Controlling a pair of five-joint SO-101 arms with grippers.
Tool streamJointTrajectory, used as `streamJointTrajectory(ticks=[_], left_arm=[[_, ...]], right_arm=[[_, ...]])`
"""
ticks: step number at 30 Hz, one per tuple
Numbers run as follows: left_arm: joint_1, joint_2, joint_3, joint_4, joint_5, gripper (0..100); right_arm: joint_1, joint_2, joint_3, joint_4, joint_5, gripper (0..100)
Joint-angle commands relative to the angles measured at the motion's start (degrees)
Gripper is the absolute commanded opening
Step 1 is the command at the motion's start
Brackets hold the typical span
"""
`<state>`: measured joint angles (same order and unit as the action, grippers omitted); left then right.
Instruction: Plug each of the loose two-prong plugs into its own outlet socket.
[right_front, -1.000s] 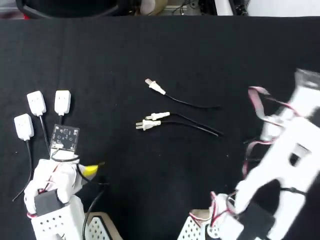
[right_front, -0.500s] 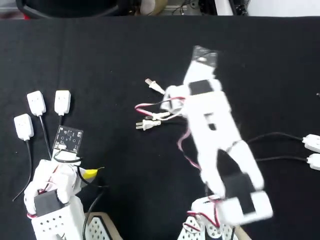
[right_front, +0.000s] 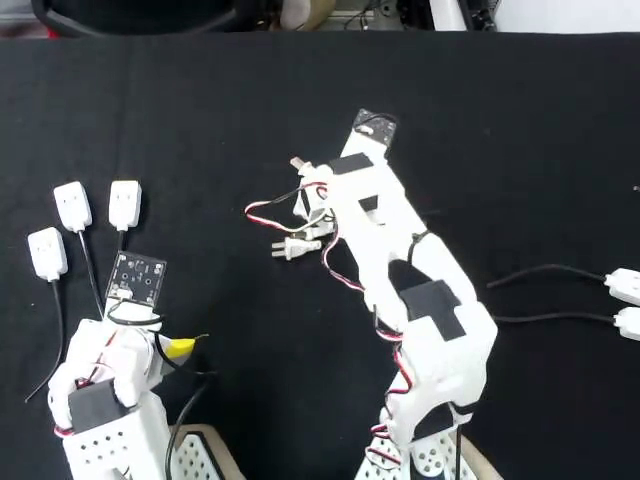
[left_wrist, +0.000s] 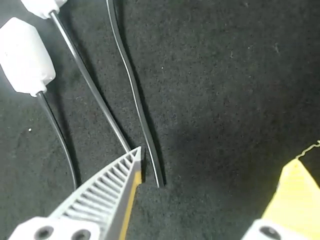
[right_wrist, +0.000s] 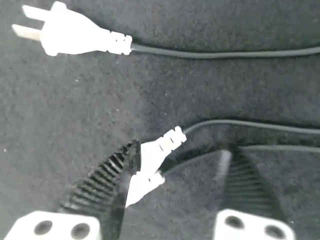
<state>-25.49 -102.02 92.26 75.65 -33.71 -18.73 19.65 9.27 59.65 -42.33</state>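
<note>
The right gripper (right_wrist: 182, 155) hangs low over the middle of the black table (right_front: 200, 100) with its jaws spread. Between them lie two of the two-prong plugs, one (right_wrist: 161, 144) just beside the other (right_wrist: 144, 184), so close that they may be touching. The third plug (right_wrist: 75, 35) lies apart from the pair, prongs pointing away from its cord (right_wrist: 225, 52). The left gripper (left_wrist: 215, 165) is parked at the near left corner, also spread and holding nothing, close to three white outlet sockets (right_front: 72, 205). Two more sockets (right_front: 625, 287) sit at the table's right edge. The plugs look light, with small, smooth moulded bodies that could slip or twist in the fingers. The thin, limp cords will trail behind and tug a little as a plug is carried. The prongs are flat metal blades and probably don't bend easily. The best hold is likely across the flat sides of the body, just behind the prongs. A hold on the ribbed neck or the cord would let the prongs swing off line. With two plugs this close, a closing pinch risks catching both.
</note>
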Motion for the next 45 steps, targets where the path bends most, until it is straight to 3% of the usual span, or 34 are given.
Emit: streamJointTrajectory(ticks=[1, 20, 28, 32, 35, 40, 45], left_arm=[[-0.40, 0.44, -0.13, 0.35, -0.53, 41], [-0.40, 0.44, -0.13, 0.35, -0.53, 41], [-0.40, 0.44, -0.13, 0.35, -0.53, 41], [-0.40, 0.44, -0.13, 0.35, -0.53, 41], [-0.40, 0.44, -0.13, 0.35, -0.53, 41], [-0.40, 0.44, -0.13, 0.35, -0.53, 41], [-0.40, 0.44, -0.13, 0.35, -0.53, 41]], right_arm=[[-2.37, -0.31, -3.03, -0.88, -0.44, 15.4], [-5.19, 0.57, -4.44, -1.14, -1.14, 14.8], [-6.42, 7.78, -6.55, -0.70, -2.02, 14.5], [-6.42, 8.84, -8.13, -0.62, -1.41, 5.1], [-6.33, 8.75, -8.13, -0.18, -1.41, 4.0], [-5.80, 8.75, -11.21, 5.80, -1.14, 3.6], [-5.71, 8.75, -15.96, 14.95, 5.80, 2.4]])
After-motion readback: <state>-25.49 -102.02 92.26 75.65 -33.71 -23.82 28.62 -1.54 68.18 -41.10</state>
